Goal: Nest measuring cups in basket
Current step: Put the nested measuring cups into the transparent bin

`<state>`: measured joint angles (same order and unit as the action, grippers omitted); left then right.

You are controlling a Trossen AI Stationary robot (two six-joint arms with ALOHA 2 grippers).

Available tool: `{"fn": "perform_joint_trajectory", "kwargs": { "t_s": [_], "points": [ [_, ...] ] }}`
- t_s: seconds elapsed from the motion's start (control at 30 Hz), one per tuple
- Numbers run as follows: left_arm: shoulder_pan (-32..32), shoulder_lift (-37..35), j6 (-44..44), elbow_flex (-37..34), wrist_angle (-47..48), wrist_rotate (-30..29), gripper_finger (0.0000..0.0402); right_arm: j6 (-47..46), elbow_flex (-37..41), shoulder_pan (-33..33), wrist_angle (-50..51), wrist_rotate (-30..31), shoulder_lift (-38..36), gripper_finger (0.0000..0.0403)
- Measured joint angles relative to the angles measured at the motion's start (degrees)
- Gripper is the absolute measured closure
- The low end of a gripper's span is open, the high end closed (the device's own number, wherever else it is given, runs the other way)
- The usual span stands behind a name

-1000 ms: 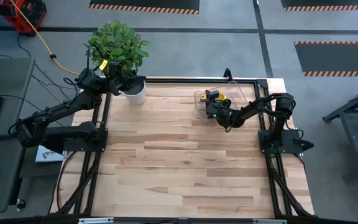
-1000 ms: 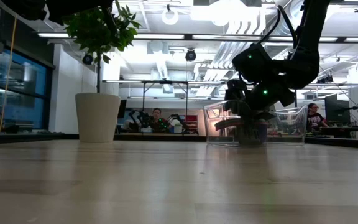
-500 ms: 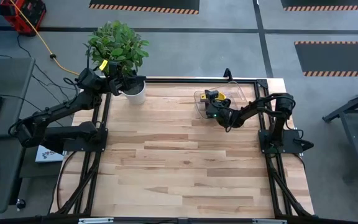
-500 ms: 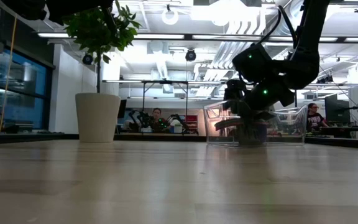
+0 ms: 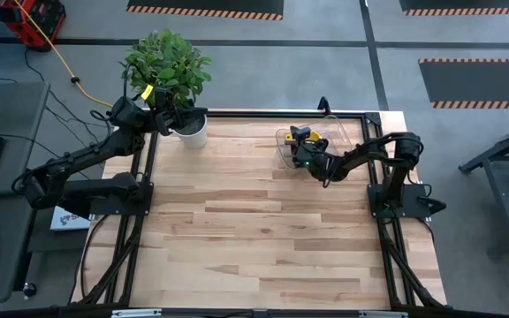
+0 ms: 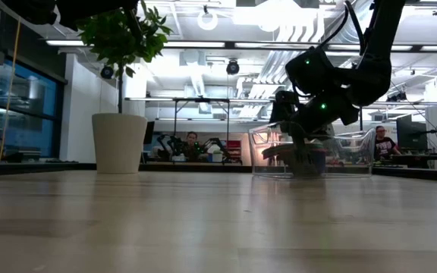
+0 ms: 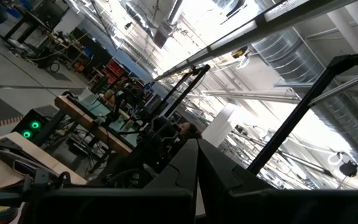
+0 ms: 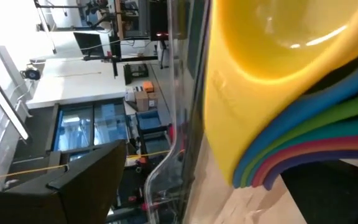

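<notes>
My right tool (image 5: 300, 152) reaches into the clear, roughly square plastic basket (image 5: 338, 131) that sits at the far right corner of the pale wooden worktop (image 5: 254, 230). Its fingers are fully open and grip nothing; in the high view the tool covers the near side of the basket's contents. Inside the basket sits one nested stack of round plastic measuring cups (image 8: 291, 112). In my right wrist view the yellow cup (image 8: 272, 43) lies on top, and below it I count edges in blue, green, red and purple, pressed close together against the basket's clear wall. My left tool (image 5: 186, 116) hangs beside the white plant pot (image 5: 192, 134), well apart from the basket, and it is shut. I count one basket, one pot and two tools.
</notes>
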<state>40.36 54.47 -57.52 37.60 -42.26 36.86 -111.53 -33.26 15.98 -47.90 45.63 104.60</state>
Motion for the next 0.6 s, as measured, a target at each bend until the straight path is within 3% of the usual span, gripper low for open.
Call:
{"fn": "perform_joint_trajectory", "kwargs": {
  "t_s": [0.6],
  "points": [
    [0.0, -0.01, -0.42, -0.02, -0.01, 0.02, 0.0402, 2.02, -0.02, 0.01, 0.08, -4.33, -1.32, 0.0004]
  ]
}}
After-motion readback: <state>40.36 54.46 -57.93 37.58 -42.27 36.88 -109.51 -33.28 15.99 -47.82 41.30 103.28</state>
